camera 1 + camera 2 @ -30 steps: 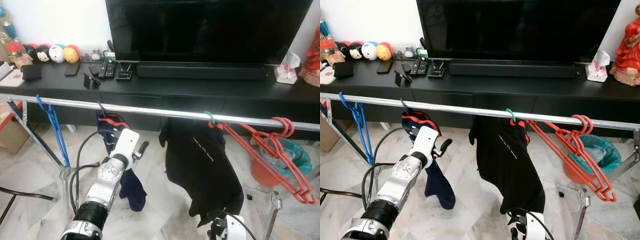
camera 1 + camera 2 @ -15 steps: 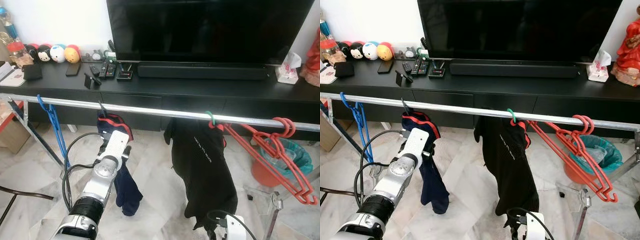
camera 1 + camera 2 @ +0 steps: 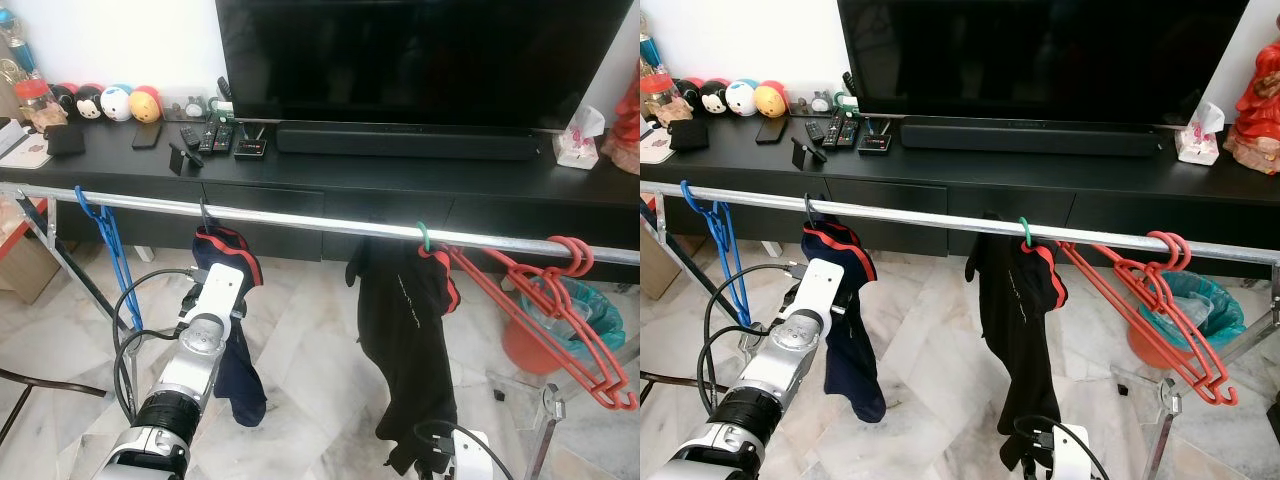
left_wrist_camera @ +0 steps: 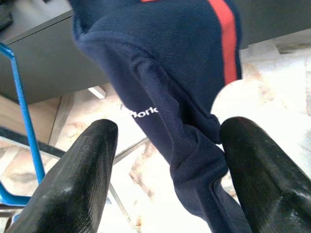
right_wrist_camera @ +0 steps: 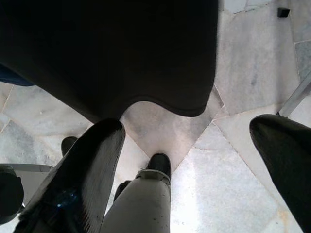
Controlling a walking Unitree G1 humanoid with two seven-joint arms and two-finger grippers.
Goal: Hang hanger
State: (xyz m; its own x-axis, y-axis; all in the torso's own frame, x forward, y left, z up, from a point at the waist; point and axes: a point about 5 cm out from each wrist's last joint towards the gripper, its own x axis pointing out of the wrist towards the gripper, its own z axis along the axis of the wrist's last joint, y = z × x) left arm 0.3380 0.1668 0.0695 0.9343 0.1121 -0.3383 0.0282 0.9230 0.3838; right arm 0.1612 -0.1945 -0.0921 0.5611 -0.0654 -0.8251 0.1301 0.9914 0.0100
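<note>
The left gripper (image 4: pixel 165 160) has its 2 black fingers (image 4: pixel 80 179) apart, and the navy shirt (image 4: pixel 165 87) hangs in the gap between them without being clamped; in the head views this gripper is raised just below the rail (image 3: pixel 300 219), close against the shirt. The right gripper (image 5: pixel 189 160) is low, near the floor (image 5: pixel 233 160) on the right, its fingers also spread and holding nothing, under the hem of the black shirt (image 3: pixel 405 330). The hanger (image 3: pixel 808 212) that carries the navy shirt has its hook over the rail already, left of the middle, so the task looks nearly done. I judge this load to be light; the cloth is soft and will slip and swing, so the stiff hook or the shoulder of the hanger is the better place to hold, not the fabric. Further right, the black shirt hangs from a green hook (image 3: pixel 424 238), then 2 or more red hangers (image 3: pixel 545 300) lean at the far right, and a blue hanger (image 3: pixel 105 250) hangs at the left end. Compared with 1.0 s ago, the left arm has moved outward to the left, both shirts hang straighter and narrower, and the camera has shifted a little.
</note>
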